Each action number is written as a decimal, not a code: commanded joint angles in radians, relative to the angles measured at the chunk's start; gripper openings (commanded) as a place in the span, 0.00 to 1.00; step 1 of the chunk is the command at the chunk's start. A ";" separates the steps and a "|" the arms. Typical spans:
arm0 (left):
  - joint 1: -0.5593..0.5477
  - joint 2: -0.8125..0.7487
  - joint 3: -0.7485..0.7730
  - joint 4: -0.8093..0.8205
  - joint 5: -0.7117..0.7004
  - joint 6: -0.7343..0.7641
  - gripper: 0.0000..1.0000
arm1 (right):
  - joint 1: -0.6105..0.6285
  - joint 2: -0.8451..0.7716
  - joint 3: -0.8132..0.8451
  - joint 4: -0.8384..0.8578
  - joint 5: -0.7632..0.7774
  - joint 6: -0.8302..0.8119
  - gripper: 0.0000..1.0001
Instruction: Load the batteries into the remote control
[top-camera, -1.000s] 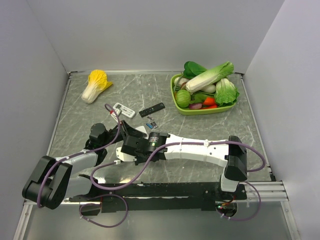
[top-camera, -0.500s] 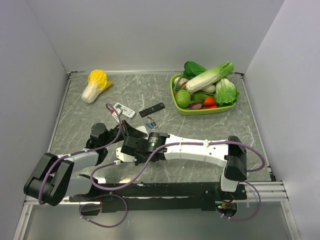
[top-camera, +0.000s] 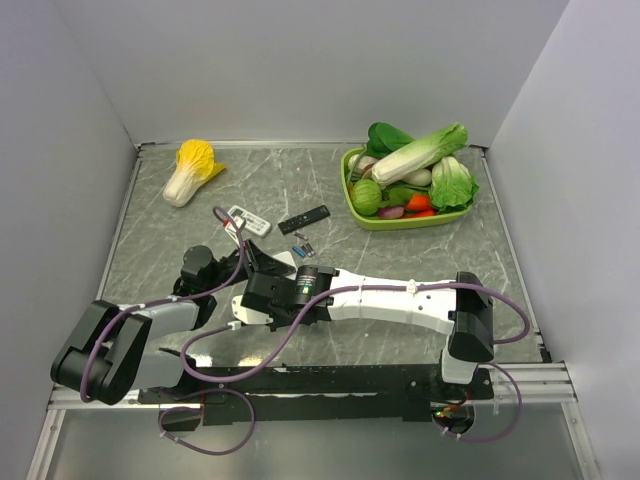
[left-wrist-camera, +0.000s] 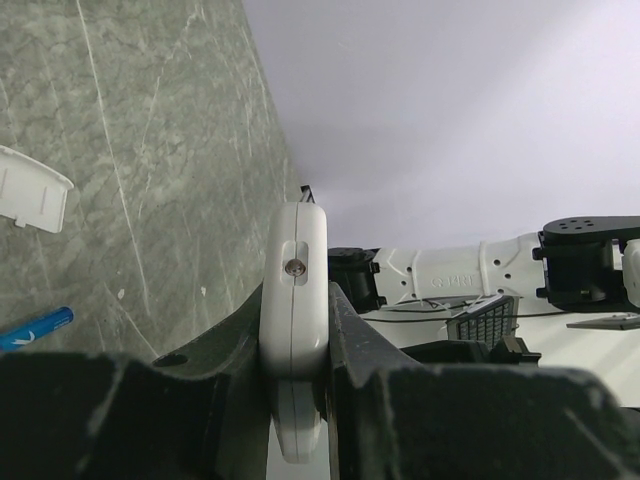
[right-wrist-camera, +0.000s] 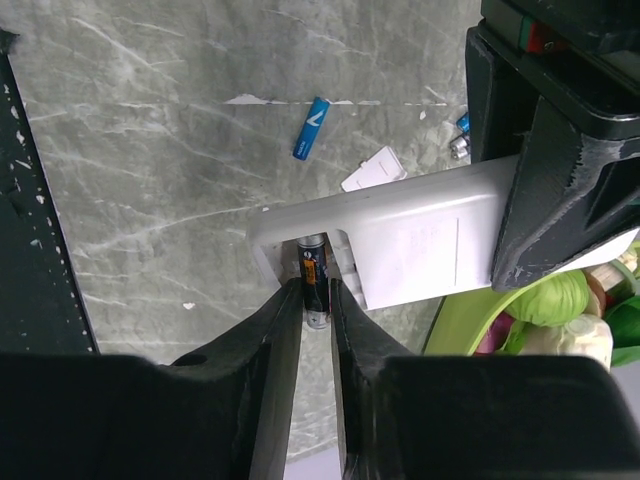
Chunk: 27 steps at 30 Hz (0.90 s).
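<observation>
The remote control (left-wrist-camera: 294, 245) is a white body held on edge, with my left gripper (left-wrist-camera: 296, 305) shut on its sides. In the right wrist view its plain back (right-wrist-camera: 400, 235) faces me, with the open battery bay at its left end. A dark battery (right-wrist-camera: 314, 262) stands in that bay, its silvery end toward me. My right gripper (right-wrist-camera: 316, 290) has a finger pressed on each side of it. Another blue battery (right-wrist-camera: 311, 128) lies loose on the table, and more batteries (top-camera: 301, 245) lie behind the two grippers (top-camera: 258, 280).
A small white cover piece (right-wrist-camera: 372, 170) lies by the loose battery. A smaller white remote (top-camera: 248, 220) and a slim black remote (top-camera: 303, 218) lie further back. A green bowl (top-camera: 392, 221) of vegetables stands back right, a yellow cabbage (top-camera: 190, 170) back left.
Both grippers stay where they were, meeting at the remote. The left arm's elbow link has shifted slightly to the right.
</observation>
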 joint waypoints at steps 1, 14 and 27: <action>-0.009 0.007 0.031 0.096 0.042 -0.032 0.01 | 0.004 -0.002 0.042 0.024 0.039 -0.015 0.29; -0.009 0.048 0.020 0.161 0.050 -0.069 0.01 | 0.004 -0.020 0.029 0.041 0.037 -0.010 0.33; -0.009 0.078 0.004 0.248 0.059 -0.108 0.01 | 0.003 -0.043 -0.010 0.115 0.090 0.002 0.33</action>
